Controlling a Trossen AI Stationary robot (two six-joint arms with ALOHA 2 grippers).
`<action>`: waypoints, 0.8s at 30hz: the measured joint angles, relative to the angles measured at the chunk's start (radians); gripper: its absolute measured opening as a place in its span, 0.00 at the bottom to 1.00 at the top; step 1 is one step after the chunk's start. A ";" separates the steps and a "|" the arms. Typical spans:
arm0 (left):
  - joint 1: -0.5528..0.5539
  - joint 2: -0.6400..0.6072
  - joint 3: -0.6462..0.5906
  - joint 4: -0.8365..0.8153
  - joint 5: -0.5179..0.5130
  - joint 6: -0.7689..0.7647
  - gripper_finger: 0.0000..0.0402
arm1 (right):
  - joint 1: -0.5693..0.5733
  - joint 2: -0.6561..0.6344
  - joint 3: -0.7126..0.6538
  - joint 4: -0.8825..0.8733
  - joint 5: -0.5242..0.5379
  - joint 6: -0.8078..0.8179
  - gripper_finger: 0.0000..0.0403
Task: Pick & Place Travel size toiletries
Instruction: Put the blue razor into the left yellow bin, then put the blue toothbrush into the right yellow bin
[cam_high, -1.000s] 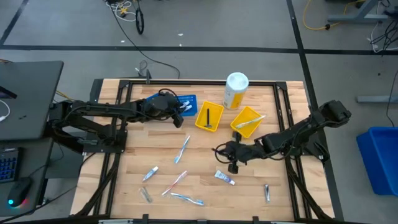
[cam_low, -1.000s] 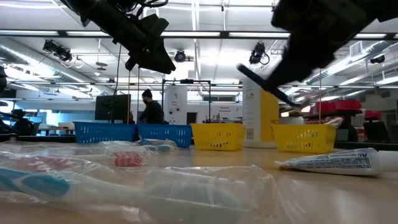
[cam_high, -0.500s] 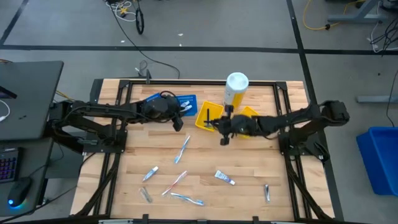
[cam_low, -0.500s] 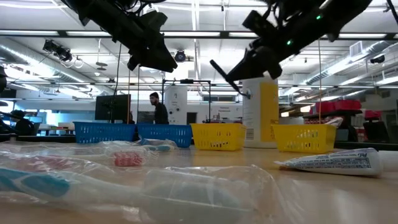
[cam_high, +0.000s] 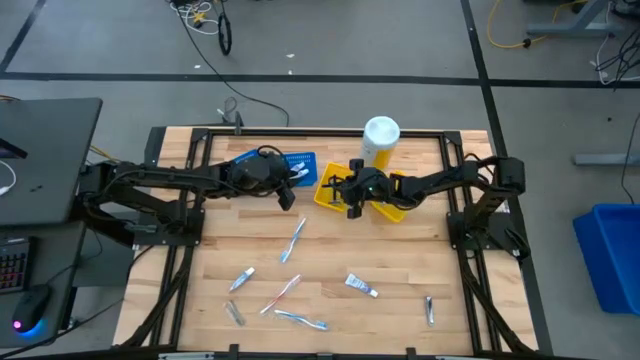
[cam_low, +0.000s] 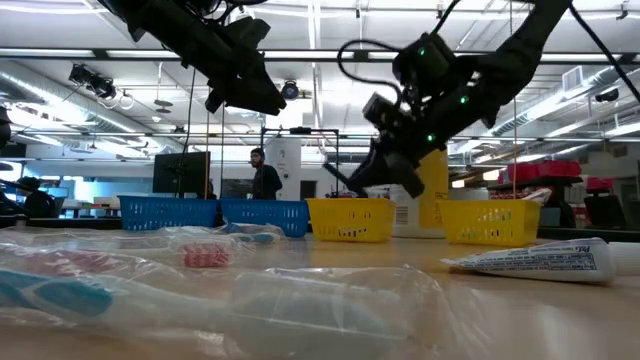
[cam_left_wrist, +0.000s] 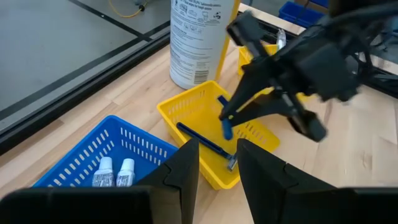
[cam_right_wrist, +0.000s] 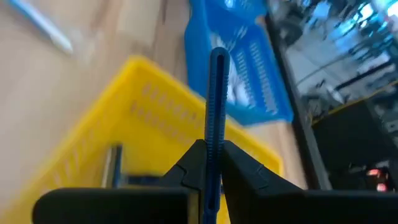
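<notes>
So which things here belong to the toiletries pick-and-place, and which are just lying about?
Job:
- blue razor gripped by the right gripper, above the yellow tray
- razor in tray
- two small bottles in the blue tray
- toothbrushes, tube loose on the table
- left gripper, over the blue tray

Lying about:
- tall yellow bottle
- blue bin on the floor
</notes>
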 joint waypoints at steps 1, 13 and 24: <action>0.000 0.000 0.000 0.000 0.000 0.000 0.29 | -0.009 0.008 0.000 -0.008 0.000 0.005 0.10; 0.000 0.000 0.000 0.000 -0.021 -0.001 0.29 | -0.052 0.032 0.000 0.002 -0.002 0.038 0.29; 0.000 0.000 0.000 -0.002 -0.022 -0.010 0.29 | 0.008 0.028 0.000 0.134 0.063 0.156 0.47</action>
